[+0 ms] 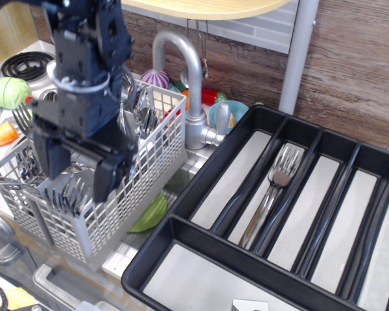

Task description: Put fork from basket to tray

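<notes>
The light grey mesh basket (146, 170) stands at the left, over the sink. Several steel forks stand in it, tines up: a cluster in the front compartment (66, 194), one at the left edge (23, 118), and more cutlery at the back (137, 103). My black gripper (78, 170) is open and reaches down into the basket. Its fingers (107, 178) straddle the space just above the front fork cluster, and nothing is visibly held. The black tray (181, 194) lies to the right with forks (277, 183) in its second long compartment.
A steel faucet (189, 78) rises right behind the basket. A green toy vegetable (152, 214) lies in the sink under the basket. Toy food (10, 91) and a stove burner (23, 63) are at the far left. A white post (299, 52) stands behind the tray.
</notes>
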